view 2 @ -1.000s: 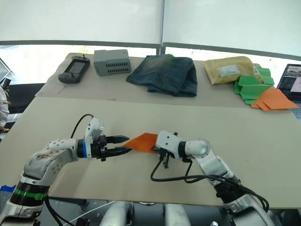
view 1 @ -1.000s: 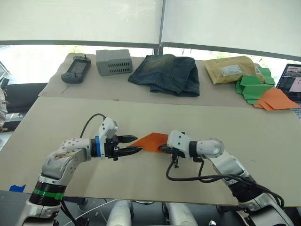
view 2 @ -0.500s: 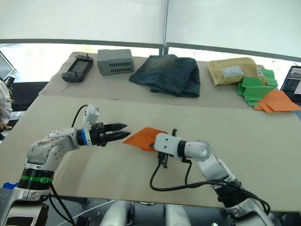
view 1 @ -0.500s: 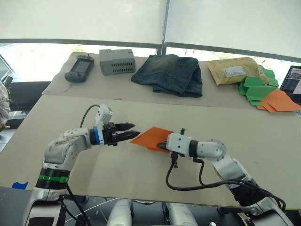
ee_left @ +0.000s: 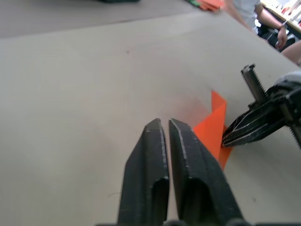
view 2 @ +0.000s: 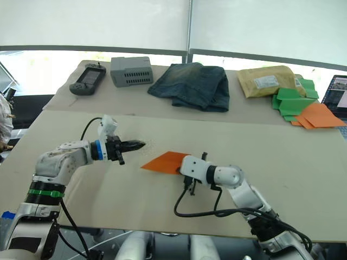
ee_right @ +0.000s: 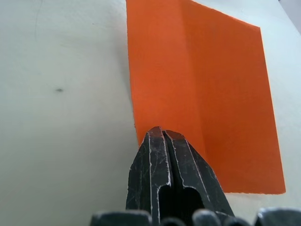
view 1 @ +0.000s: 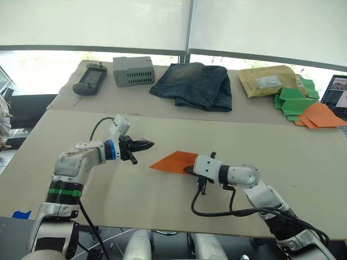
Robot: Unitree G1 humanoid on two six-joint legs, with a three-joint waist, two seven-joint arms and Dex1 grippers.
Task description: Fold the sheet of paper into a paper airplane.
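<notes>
The sheet of paper (view 1: 172,160) is bright orange, creased and pointed toward my left, and is held up at the middle of the tan table (view 1: 81,216) by my right gripper. My right gripper (view 1: 189,169) is shut, its tips pinching the paper's near edge, as the right wrist view shows at the gripper (ee_right: 162,133) and the paper (ee_right: 211,94). My left gripper (view 1: 147,144) is shut with nothing in it, hovering a short way to the left of the paper's point and apart from it. The left wrist view shows its fingers (ee_left: 186,155) closed together, the paper (ee_left: 212,128) beyond them.
On the back table lie a handheld device (view 1: 88,79), a grey box (view 1: 133,70), folded jeans (view 1: 192,85), a tan envelope (view 1: 269,79), green paper shapes (view 1: 293,100) and more orange paper (view 1: 320,115). A laptop (view 1: 336,89) sits at the far right. A black cable (view 1: 211,208) loops below my right wrist.
My left gripper has shut and moved forward, away from the paper's point. The paper is still held between my right gripper's tips.
</notes>
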